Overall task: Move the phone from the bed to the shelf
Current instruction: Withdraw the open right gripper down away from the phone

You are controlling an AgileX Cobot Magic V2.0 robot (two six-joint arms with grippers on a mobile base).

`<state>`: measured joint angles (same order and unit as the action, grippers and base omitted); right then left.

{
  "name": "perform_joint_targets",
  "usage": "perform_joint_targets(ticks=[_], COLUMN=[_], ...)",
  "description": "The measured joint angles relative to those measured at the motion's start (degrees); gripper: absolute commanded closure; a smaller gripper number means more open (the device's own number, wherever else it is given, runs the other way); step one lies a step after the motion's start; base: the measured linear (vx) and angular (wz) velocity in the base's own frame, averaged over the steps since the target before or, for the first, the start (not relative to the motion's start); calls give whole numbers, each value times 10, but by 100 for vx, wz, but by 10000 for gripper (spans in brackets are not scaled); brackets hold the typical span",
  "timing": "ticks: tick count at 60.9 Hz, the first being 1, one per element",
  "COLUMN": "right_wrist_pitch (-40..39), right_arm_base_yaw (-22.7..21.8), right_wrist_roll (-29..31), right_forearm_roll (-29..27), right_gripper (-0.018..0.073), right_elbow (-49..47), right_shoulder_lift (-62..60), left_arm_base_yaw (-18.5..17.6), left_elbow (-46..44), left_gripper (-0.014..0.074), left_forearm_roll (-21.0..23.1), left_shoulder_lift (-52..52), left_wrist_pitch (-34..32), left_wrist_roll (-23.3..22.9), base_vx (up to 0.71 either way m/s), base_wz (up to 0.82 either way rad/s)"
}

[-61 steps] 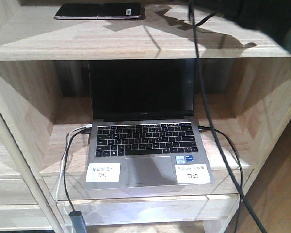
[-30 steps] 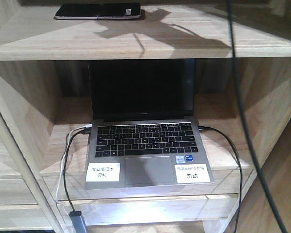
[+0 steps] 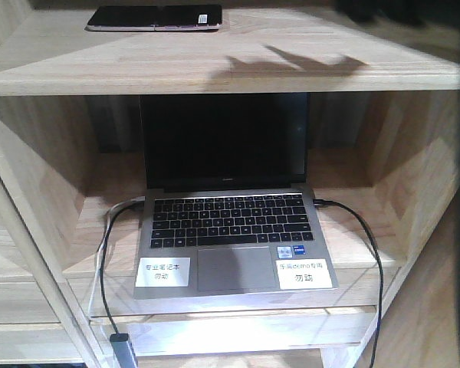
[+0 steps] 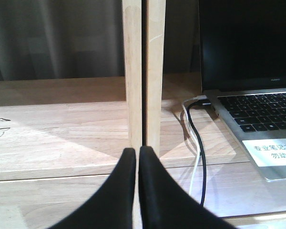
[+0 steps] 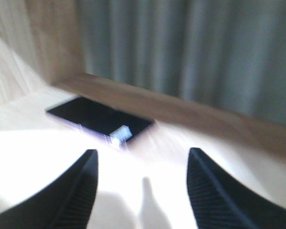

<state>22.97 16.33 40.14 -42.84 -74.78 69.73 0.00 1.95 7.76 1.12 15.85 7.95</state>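
Observation:
The phone (image 3: 153, 17), a flat glossy black slab, lies on the top board of the pale-wood shelf (image 3: 291, 73) at the far left. The blurred right wrist view shows the phone (image 5: 97, 119) with a small white sticker, resting on the board ahead and left of my right gripper (image 5: 142, 152). That gripper is open with nothing between its fingers and stands apart from the phone. My left gripper (image 4: 137, 149) is shut and empty, just in front of a shelf upright (image 4: 143, 71). The bed is out of view.
An open grey laptop (image 3: 230, 222) with a black screen sits in the compartment below, with cables (image 4: 198, 143) running from its left and right sides. A dark part of the right arm (image 3: 391, 9) shows at the top right. Curtains hang behind the shelf.
The right arm and its hanging cable have pulled back up and to the right, mostly out of the front view. Its shadow on the top board has slid right. The phone has not moved.

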Motion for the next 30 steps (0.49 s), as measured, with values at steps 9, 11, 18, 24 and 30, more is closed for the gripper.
perform_joint_targets(ticks=[9,11,18,24,30], right_wrist_pitch=[-35,-41,-53,-56,-56], right_arm_base_yaw=[0,0,0,0,0], right_wrist_roll=[0,0,0,0,0], right_forearm_roll=[0,0,0,0,0], right_gripper=[312,334,392,440,489], right_elbow=[108,131,199,246,293], right_shoulder_lift=[-91,-111,-172,-226,-280], left_arm_base_yaw=[0,0,0,0,0], left_elbow=[0,0,0,0,0], left_gripper=[596,596,596,596,596], left_forearm_roll=[0,0,0,0,0], left_shoulder_lift=[0,0,0,0,0], left_wrist_pitch=[0,0,0,0,0], left_wrist_roll=[0,0,0,0,0], base_vx=[0,0,0,0,0], base_wz=[0,0,0,0,0])
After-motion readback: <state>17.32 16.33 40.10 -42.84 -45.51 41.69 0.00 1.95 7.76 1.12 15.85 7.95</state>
